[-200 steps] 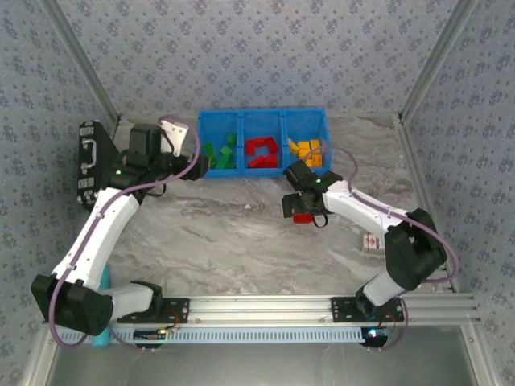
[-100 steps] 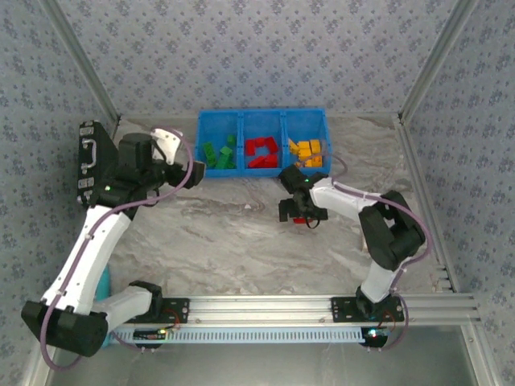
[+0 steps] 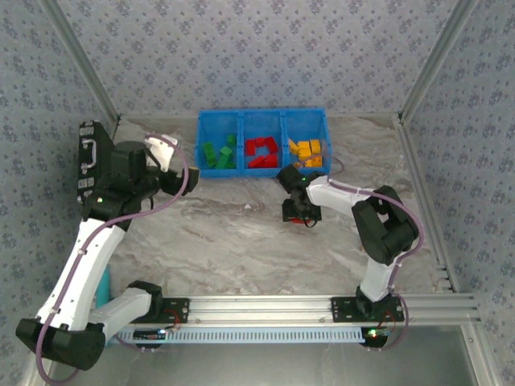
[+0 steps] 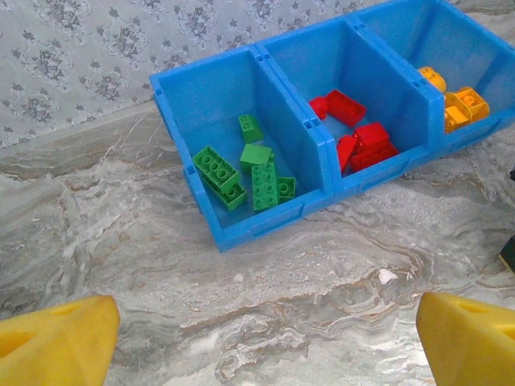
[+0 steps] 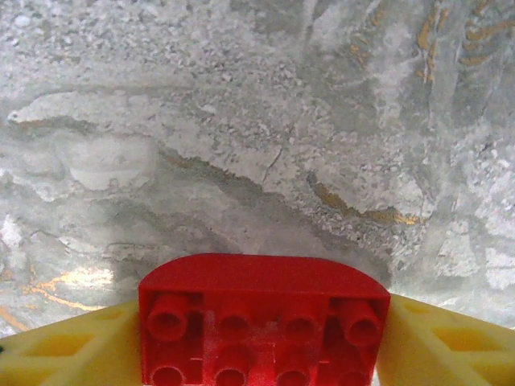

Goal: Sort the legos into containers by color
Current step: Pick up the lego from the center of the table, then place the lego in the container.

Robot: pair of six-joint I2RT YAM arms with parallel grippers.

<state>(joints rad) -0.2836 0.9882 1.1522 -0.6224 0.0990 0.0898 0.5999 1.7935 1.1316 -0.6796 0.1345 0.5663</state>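
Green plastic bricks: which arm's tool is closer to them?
Left. The left tool hangs open just left of the green plastic bricks in the long blue plastic bin. The right tool is farther off, on the marble-patterned table before the bin, around a red plastic brick.

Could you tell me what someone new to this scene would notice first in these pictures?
The bright blue bin at the table's far edge stands out, its compartments holding green bricks, red bricks and orange-yellow bricks from left to right. Just in front of it, the right hand has a lone red brick between its yellow fingers, both touching its sides.
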